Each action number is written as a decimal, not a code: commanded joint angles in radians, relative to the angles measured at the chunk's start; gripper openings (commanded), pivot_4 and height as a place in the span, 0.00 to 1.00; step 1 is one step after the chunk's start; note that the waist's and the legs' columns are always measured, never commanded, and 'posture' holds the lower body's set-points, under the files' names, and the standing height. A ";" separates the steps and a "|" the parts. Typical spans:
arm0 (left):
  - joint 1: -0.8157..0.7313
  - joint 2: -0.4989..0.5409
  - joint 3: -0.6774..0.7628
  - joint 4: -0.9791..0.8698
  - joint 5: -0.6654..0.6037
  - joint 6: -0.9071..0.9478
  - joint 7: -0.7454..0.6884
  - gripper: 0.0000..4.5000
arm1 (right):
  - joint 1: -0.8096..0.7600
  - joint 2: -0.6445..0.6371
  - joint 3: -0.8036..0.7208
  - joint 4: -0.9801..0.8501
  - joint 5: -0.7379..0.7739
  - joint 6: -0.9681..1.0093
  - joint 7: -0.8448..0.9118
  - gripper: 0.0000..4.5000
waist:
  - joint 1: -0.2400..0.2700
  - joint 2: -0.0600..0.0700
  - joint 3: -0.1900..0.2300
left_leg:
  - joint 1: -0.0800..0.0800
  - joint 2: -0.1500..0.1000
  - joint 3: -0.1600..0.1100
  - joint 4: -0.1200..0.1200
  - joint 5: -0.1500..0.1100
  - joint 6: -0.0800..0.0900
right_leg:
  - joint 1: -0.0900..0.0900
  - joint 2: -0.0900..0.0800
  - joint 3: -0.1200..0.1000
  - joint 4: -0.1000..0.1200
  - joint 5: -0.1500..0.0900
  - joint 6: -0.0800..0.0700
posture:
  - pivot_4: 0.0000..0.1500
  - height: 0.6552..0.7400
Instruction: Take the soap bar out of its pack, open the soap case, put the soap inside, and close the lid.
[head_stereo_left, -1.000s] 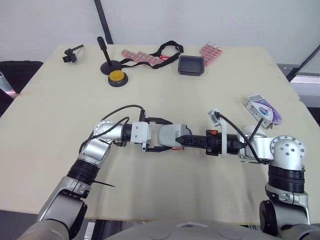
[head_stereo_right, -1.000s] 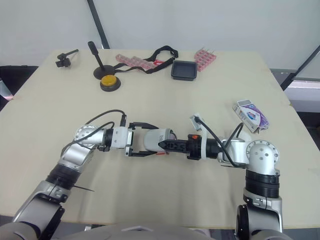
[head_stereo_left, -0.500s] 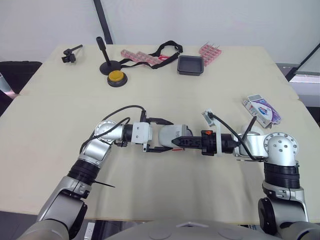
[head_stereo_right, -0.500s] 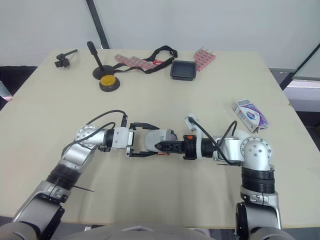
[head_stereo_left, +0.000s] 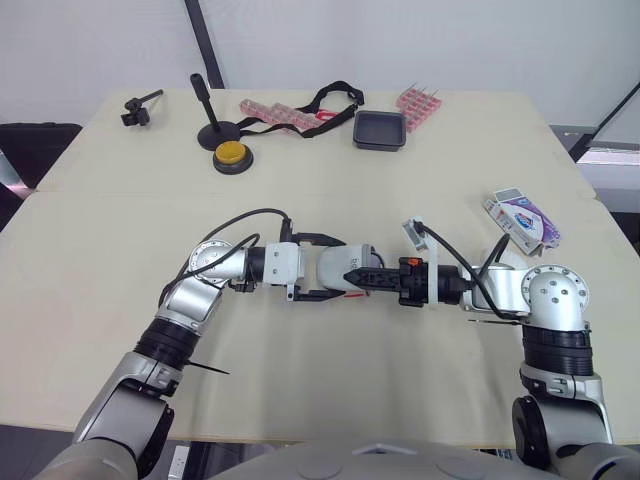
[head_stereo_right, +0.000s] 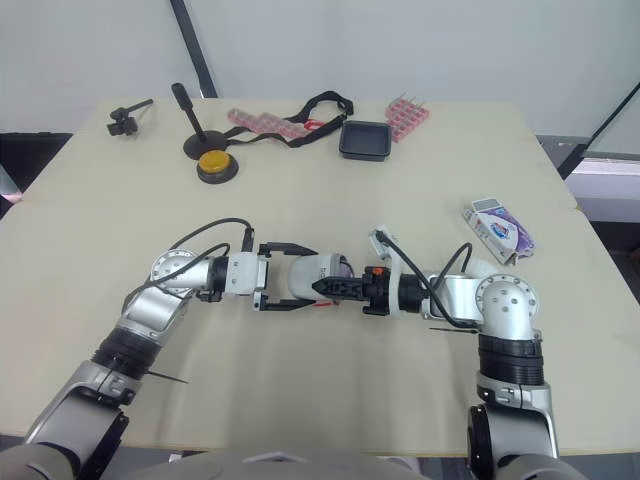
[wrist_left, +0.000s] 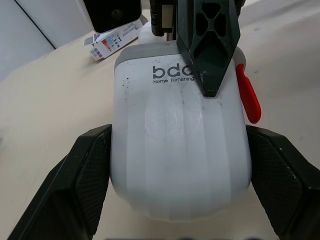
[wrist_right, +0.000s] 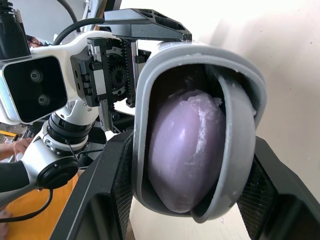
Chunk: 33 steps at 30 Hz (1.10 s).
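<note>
Snugly, waxy oval soap sits inside the rounded plastic soap case.

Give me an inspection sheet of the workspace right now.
Surface: beige table, nothing spilled.
Job's things: soap case held between both hands, lid ajar, purple soap inside; soap pack near the right edge.
Clutter: yellow button, black tray, pink strips, black strap along the far edge.
Hands: left hand shut on the case's sides; right hand shut on its open end.
Cables: black cables loop at both wrists.
Surroundings: white wall behind.
</note>
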 joint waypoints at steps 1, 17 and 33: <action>-0.017 -0.003 0.000 -0.032 -0.017 -0.003 -0.002 0.77 | -0.006 -0.003 0.002 -0.018 0.033 -0.005 -0.014 0.49 | 0.000 0.000 0.000 | 0.000 0.000 0.000 0.000 0.000 0.000 | 0.000 0.000 0.000 0.000 0.000 0.000 | 1.00 0.87; -0.016 -0.003 0.003 -0.060 -0.052 0.076 -0.023 1.00 | -0.009 -0.056 0.049 -0.034 0.035 -0.013 0.014 0.49 | -0.001 0.000 0.000 | 0.000 0.000 0.000 0.000 0.000 0.000 | 0.000 0.000 0.000 0.000 0.000 0.000 | 1.00 0.87; -0.152 0.128 0.027 -0.037 -0.193 0.540 -0.198 1.00 | -0.257 -0.548 0.424 -0.286 -0.297 -0.147 0.463 0.49 | -0.002 0.003 0.003 | 0.001 -0.001 0.000 -0.002 0.001 0.000 | 0.000 0.001 0.001 -0.001 0.000 0.000 | 1.00 0.87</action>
